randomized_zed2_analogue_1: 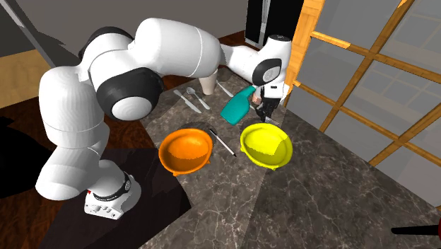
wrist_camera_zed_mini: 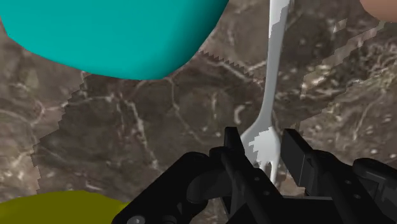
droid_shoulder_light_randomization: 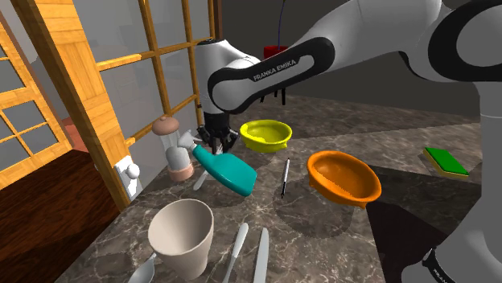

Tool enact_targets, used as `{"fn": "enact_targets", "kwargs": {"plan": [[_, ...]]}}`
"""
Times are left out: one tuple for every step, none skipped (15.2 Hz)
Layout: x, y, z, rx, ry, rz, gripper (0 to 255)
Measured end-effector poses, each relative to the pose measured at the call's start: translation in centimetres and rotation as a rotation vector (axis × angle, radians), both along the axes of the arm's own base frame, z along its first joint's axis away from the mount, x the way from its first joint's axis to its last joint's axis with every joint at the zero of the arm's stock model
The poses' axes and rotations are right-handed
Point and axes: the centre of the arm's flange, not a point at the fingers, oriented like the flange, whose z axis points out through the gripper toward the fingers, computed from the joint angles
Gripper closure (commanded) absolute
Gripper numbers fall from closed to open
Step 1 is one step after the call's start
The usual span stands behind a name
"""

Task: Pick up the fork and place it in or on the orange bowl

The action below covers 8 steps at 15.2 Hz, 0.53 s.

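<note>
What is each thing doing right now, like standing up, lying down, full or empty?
hand: open, around the fork's tines
fork: lying flat on the counter
orange bowl: upright, empty
yellow bowl: upright, empty
teal bottle: tipped over
cup: upright, empty

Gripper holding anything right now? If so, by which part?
Nothing held. The gripper is open, its fingers straddling the tine end of the fork with a small gap on each side. The fork lies flat on the marbled counter.
</note>
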Motion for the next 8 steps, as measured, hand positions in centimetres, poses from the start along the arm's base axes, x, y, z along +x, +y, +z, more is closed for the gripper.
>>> {"fn": "enact_targets", "kwargs": {"plan": [[0.0,0.0,0.5,0.000,0.000,0.000,255],[0.0,0.0,0.9,0.000,0.000,0.000,255],[0.0,0.0,1.4,0.000,0.000,0.000,255],[0.0,0.0,2.0,0.001,-0.001,0.000,255],[0.0,0.0,2.6,0.001,-0.001,0.000,255],[0.0,0.0,3.1,0.001,-0.001,0.000,255],[-0.1,0.1,3.7,0.000,-0.001,0.000,255],[0.0,0.0,4.2,0.000,-0.001,0.000,255]]}}
